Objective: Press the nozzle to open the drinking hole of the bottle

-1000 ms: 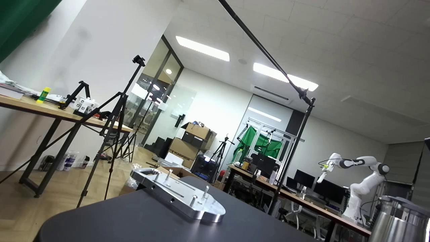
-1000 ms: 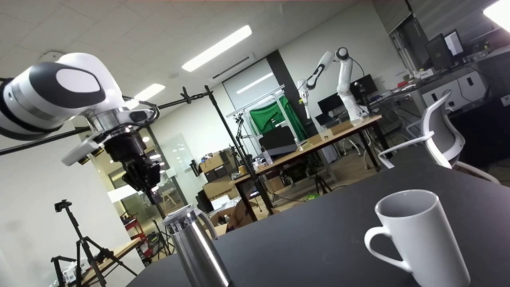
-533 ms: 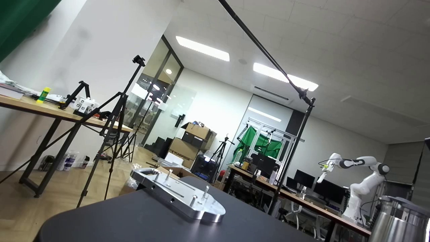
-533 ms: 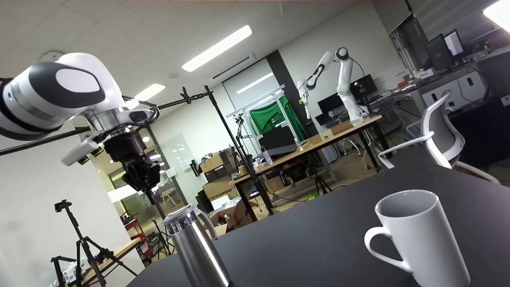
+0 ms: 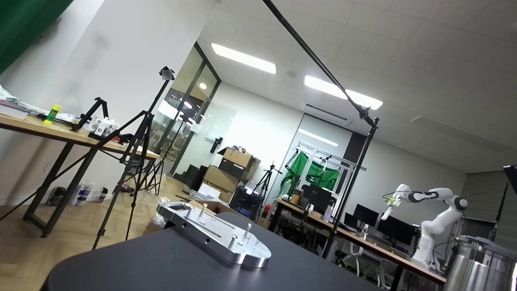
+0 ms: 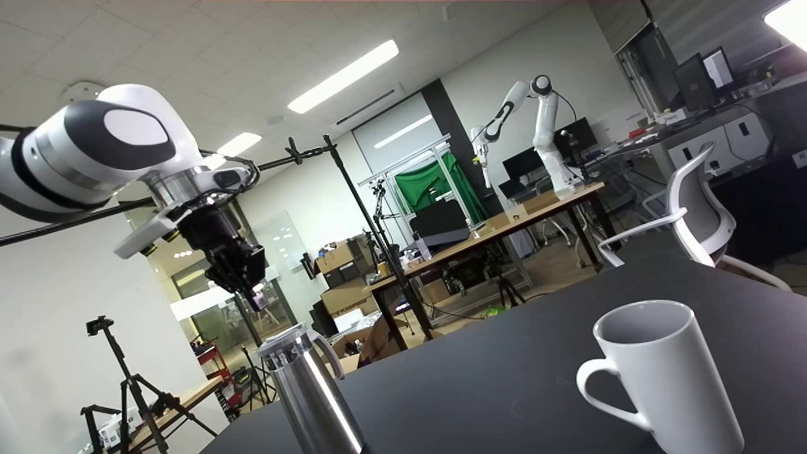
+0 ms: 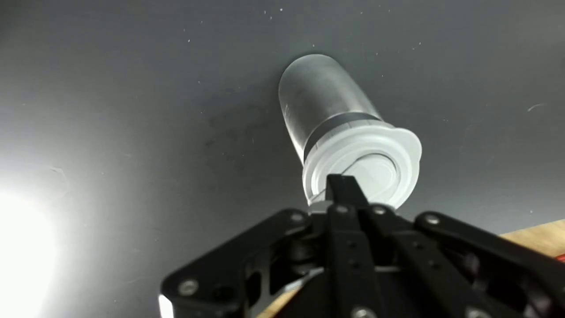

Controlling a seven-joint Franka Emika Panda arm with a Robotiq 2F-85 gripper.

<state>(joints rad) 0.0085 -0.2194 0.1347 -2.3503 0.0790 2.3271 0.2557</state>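
The task looks unfinished. The shiny silver cylindrical bottle stands on the dark matt worktop, and no drinking hole shows in its round pale grey lid, though the black jointed claw covers part of the lid in the wrist view, so I cannot be certain. The claw hangs above the bottle, apart from it, clenched, its jaws together on nothing. Left to do, probably: come down on the lid and press the nozzle; which part that is, I cannot tell.

A small spout lip juts from the lid's rim, an inset disc lies within, and a curved grey handle arches off one side. A tall white ceramic-looking mug stands well apart, on the bottle's handle side.
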